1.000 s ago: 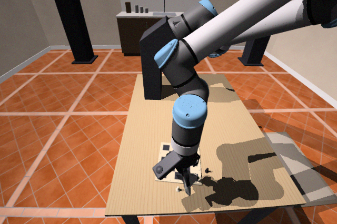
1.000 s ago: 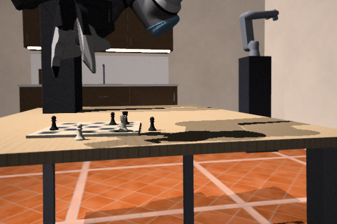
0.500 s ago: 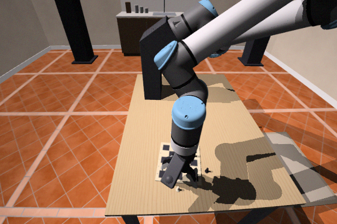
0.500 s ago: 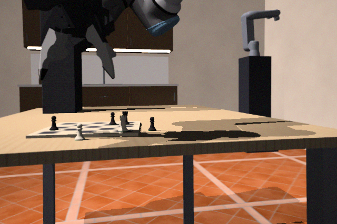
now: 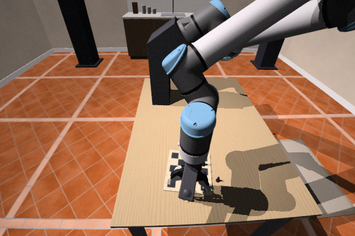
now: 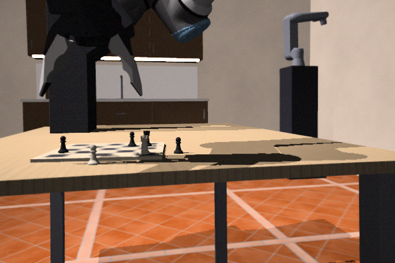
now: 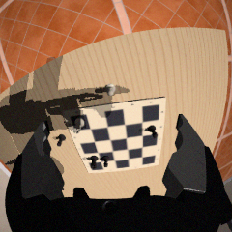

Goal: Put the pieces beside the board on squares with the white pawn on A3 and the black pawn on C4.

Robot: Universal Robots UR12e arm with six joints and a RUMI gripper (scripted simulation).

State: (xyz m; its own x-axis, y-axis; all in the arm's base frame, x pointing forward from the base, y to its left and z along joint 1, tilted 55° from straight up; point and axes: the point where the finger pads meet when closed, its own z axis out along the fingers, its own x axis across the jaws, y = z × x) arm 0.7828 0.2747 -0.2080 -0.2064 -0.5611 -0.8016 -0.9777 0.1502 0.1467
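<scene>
The gripper (image 6: 91, 89) hung wide and empty, high over the board (image 6: 47, 157) — both pawns, white (image 6: 92, 154) and black (image 6: 178, 145), stood just off its edges.

Orange tiled floor (image 5: 57, 130), beige walls (image 6: 255, 46), dark kitchen cabinets (image 5: 137, 35) behind.

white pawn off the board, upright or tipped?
Upright. The white pawn stands on its base on the table, just off the board's near edge.

A dark pedestal (image 5: 79, 30) stands on the orange tiled floor (image 5: 57, 130) near a kitchen counter (image 5: 143, 15).
</scene>
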